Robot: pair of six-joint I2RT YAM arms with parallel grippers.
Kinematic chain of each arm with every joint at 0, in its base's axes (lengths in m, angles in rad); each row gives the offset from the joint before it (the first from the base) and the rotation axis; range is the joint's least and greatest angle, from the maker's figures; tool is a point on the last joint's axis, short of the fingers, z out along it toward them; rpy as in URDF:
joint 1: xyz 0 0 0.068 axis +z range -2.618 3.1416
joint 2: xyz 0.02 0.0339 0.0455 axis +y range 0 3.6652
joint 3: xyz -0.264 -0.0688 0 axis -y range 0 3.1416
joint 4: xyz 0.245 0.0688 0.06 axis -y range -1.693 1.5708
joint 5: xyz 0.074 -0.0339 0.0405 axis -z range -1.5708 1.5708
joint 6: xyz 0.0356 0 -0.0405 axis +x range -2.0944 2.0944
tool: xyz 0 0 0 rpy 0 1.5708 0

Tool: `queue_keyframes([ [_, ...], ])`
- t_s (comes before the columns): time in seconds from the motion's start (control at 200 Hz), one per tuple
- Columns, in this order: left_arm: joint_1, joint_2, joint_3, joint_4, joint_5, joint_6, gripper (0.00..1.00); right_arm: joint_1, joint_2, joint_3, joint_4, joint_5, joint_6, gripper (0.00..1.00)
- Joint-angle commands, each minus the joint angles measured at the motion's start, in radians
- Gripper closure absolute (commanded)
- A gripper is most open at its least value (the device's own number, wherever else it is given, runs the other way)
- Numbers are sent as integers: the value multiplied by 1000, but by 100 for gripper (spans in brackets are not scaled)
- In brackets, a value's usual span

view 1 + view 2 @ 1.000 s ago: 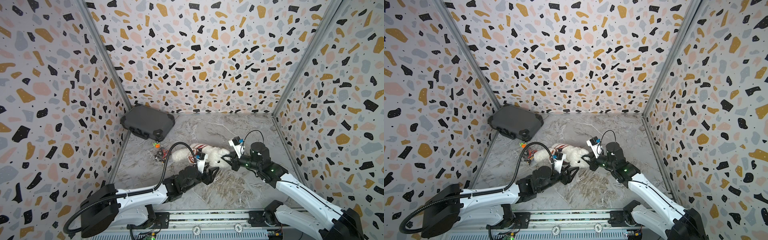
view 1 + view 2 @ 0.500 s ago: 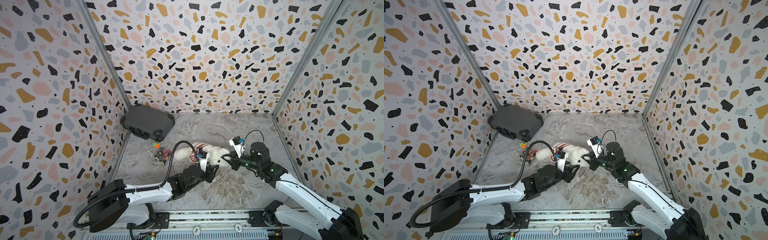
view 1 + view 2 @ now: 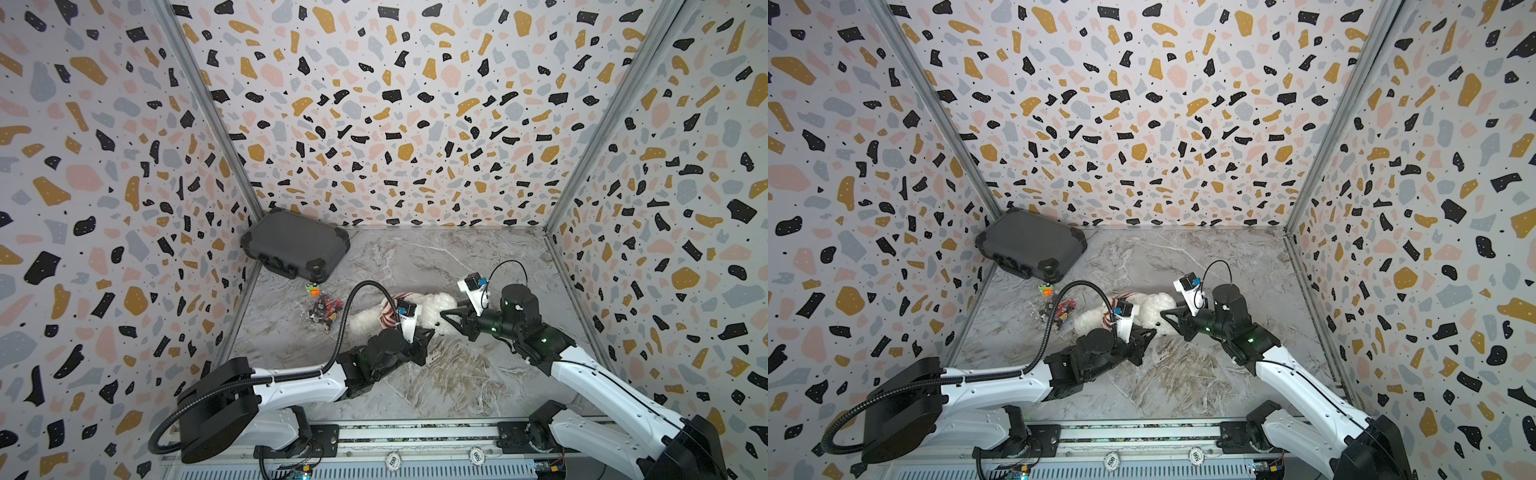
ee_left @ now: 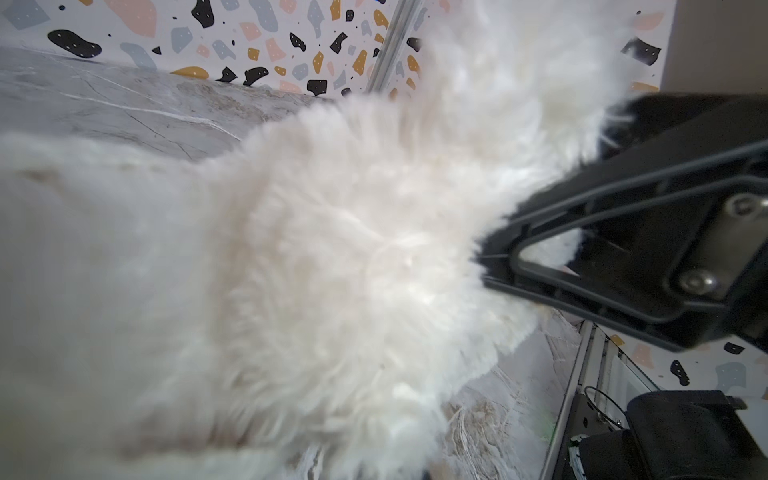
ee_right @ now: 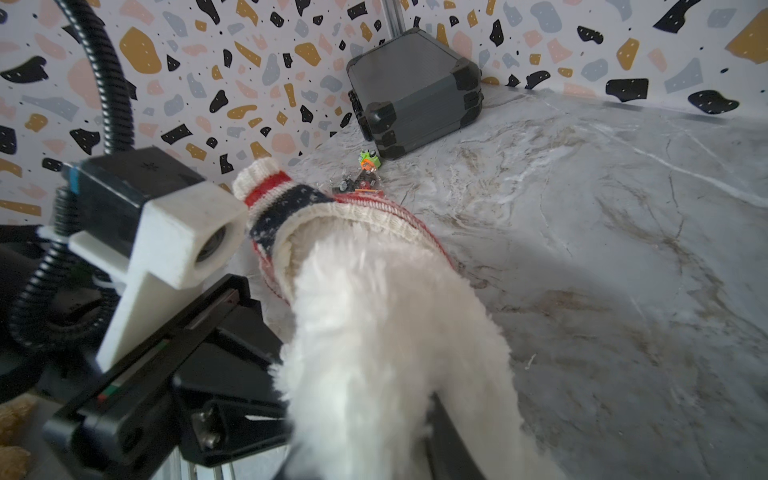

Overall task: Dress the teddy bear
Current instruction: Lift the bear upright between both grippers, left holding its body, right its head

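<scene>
While low, left gripper (image 3: 428, 331) opposite right gripper (image 3: 451, 321)

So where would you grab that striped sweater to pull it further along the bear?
Probably the sweater's ribbed hem, which gapes loosely around the teddy bear's body. Come in from the bare-fur end, along the body: the thick raised rim there offers a pinchable edge.

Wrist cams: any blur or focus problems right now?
Left wrist view: teddy bear fur fills most of the frame, soft and out of focus. Right wrist view: the nearest fur blurred; sweater and hard case sharp.
</scene>
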Motion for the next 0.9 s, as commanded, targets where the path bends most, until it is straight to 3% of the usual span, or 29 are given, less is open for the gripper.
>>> queue_keyframes([
  [0.0,20,-70,41,29,48,-22,100,16,-95,-5,27,-15,-55,36],
  [0.075,57,-110,32,8,112,-53,100,22,-141,-24,28,-2,-81,23],
  [0.21,129,-189,-1,-9,251,-89,100,27,-188,-49,34,-20,-111,17],
  [0.461,202,-301,5,-133,483,-45,100,38,-217,-55,72,-36,-97,16],
  [0.646,210,-305,34,-238,546,4,100,51,-221,-45,102,-67,-76,19],
  [0.896,209,-323,25,-198,593,2,100,79,-226,-52,68,-87,-110,26],
])
